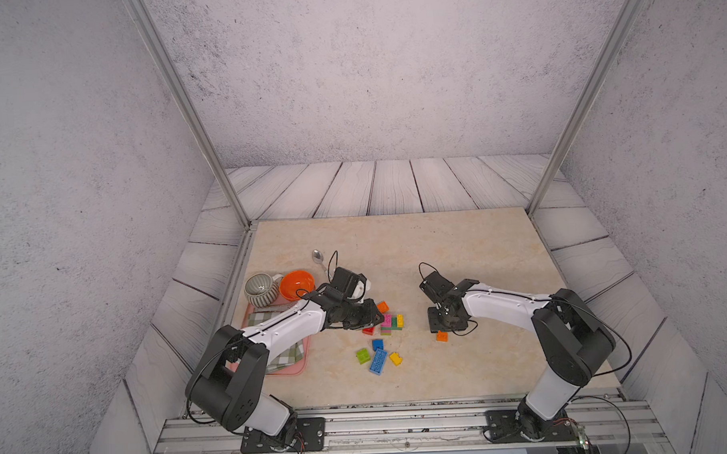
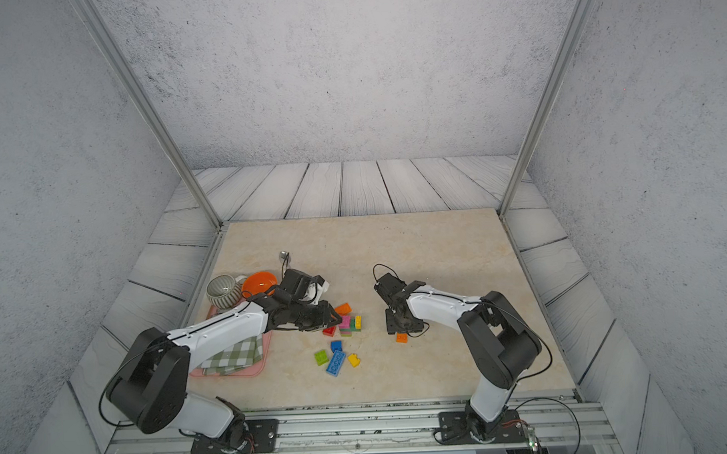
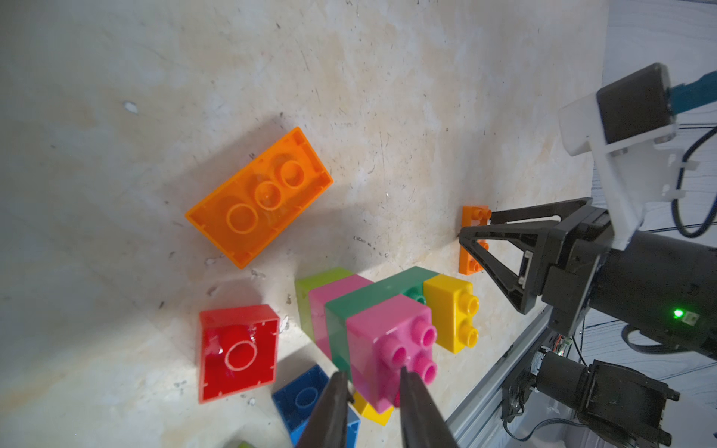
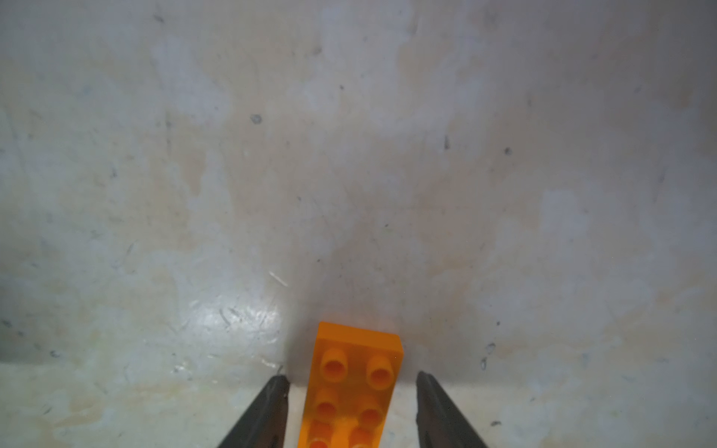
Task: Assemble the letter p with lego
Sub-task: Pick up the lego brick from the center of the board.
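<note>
Right arm lining up a grab on the loose orange piece

The right tool (image 4: 352,376) is down at the worktop (image 4: 349,155), jaws apart with a gap on each side of the flat orange brick (image 4: 359,349), which lies well apart from the half-built stack. The left tool (image 3: 370,378) is clamped on that stack's pink square brick (image 3: 388,337), steadying it I reckon. Next up imo: pinch the orange sides squarely, lift, carry it over.
</note>
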Controlling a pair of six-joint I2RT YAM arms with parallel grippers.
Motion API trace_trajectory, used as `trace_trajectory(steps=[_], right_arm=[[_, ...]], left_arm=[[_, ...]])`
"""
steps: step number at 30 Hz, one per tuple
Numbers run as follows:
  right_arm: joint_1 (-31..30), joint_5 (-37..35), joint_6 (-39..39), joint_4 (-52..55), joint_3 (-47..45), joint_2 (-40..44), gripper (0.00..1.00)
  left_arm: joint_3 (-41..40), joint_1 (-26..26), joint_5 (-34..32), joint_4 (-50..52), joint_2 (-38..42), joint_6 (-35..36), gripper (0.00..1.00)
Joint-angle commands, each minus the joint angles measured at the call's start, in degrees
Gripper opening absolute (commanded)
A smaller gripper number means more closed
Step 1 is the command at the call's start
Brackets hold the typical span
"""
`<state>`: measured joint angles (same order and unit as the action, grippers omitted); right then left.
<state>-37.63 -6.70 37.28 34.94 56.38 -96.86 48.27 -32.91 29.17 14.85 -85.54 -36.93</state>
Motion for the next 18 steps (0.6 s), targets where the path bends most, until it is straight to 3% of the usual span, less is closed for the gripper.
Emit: trace_trajectory(steps=[1, 7, 10, 13, 18], right_arm=[[0.27, 1.11, 0.18, 0.24, 0.51, -0.57, 0.5], [0.27, 1.78, -0.16, -0.48, -0.75, -0.74, 0.47], [0.28, 3.09, -1.74, -0.04, -0.31, -1.55, 0.36], [0.27, 6.26, -4.76, -0.66, -0.39, -1.97, 0.29], [0.17, 11.43, -12.83, -0.22, 0.69, -3.09, 0.28]], left_arm=[[-1.69, 0.03, -5.79, 7.48, -1.32, 1.22, 0.26], [-1.69, 0.03, -5.8, 7.64, -1.03, 1.2, 0.26], [-1.69, 0.04, -5.79, 7.63, -0.86, 1.2, 0.26], [-1.6, 0.03, -5.89, 7.74, -0.56, 1.19, 0.26], [-1.62, -0.01, -6.15, 7.74, -0.07, 1.09, 0.26]])
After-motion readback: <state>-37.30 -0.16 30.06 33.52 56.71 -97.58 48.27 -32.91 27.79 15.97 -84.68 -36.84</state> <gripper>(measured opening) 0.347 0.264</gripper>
